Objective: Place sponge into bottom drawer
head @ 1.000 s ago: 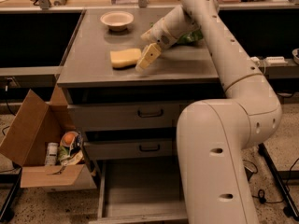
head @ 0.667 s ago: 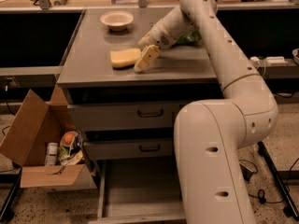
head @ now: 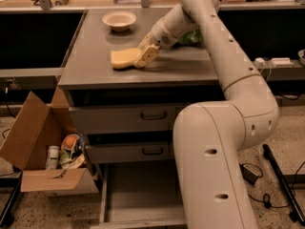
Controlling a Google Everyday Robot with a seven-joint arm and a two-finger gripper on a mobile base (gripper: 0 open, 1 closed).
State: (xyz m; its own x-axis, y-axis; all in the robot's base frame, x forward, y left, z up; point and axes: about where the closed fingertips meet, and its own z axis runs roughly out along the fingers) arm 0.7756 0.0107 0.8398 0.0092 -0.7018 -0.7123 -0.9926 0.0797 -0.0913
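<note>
The yellow sponge [head: 122,58] lies flat on the grey cabinet top [head: 90,66], near its middle. My gripper [head: 144,56] reaches down from the right and sits at the sponge's right end, touching or overlapping it. The bottom drawer [head: 138,187] is pulled open at floor level below the cabinet front, and its plain grey inside shows. My arm's large white base hides the drawer's right part.
A pale round bowl [head: 119,20] stands at the back of the cabinet top. A green snack bag [head: 191,36] lies behind my arm. The two upper drawers [head: 128,119] are shut. An open cardboard box [head: 40,144] of mixed items stands left of the cabinet. Cables lie on the floor at the right.
My gripper has moved a little to the left, onto the sponge's right end. The sponge has stayed in about the same place.
</note>
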